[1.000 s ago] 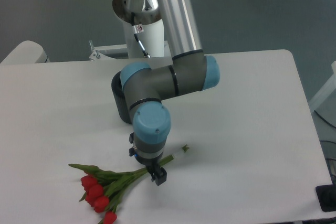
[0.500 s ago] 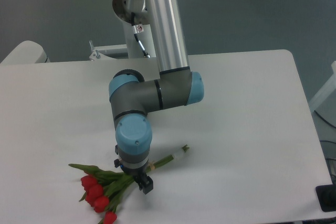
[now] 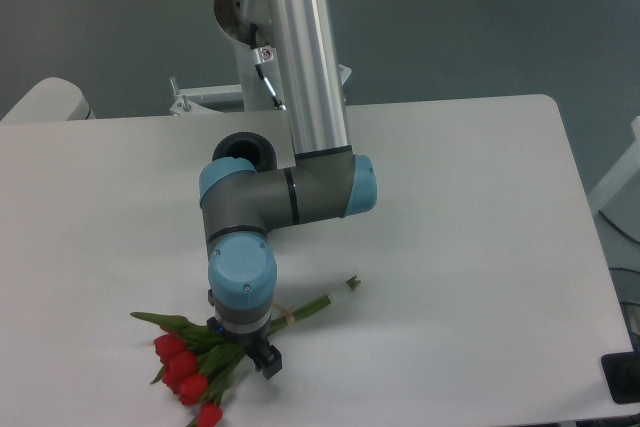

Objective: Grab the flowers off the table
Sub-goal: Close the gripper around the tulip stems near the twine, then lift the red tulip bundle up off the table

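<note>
While the two-finger gripper (image 3: 265, 359) hangs low over the bunch of red tulip buds with long green stems and leaves (image 3: 215, 357), the blue-capped wrist blocks most of the view of its fingers, so I cannot tell whether they are spread or closed on anything. The flowers lie flat on the large white tabletop with rounded corners (image 3: 480, 247), close to its front edge and left of its middle, buds pointing toward the front-left corner and the whitish stem ends toward the centre. Dark fingers show on both sides of the stems near the tan band.

My worry is aim: slim stems lying flat could slip past the fingers if they close beside the bunch instead of across it. Pressing down too far might crush stems against the worktop. A grip near the band would leave the heavier buds drooping, possibly pulling the bunch loose. Behind the arm, a black ribbed cylinder vase (image 3: 243, 150) stands well apart.
</note>
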Action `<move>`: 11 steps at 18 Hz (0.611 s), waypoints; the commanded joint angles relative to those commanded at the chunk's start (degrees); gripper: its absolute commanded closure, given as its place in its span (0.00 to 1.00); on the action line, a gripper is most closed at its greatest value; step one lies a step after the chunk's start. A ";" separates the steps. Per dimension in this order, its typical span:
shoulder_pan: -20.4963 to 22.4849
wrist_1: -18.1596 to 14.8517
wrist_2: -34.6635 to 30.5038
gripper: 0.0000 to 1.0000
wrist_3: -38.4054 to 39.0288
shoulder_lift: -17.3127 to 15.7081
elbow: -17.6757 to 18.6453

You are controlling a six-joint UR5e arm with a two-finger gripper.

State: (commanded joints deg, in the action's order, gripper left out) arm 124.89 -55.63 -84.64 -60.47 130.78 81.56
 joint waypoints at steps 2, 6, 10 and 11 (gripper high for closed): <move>-0.35 0.00 0.00 0.57 0.61 0.00 0.00; -0.27 -0.09 0.00 0.83 1.05 -0.52 0.00; 0.17 -0.18 0.17 0.84 1.06 -1.58 0.17; 0.52 -0.18 0.17 0.85 1.05 -1.93 0.18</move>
State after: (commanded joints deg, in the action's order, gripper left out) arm 125.42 -55.81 -84.46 -59.41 128.85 81.74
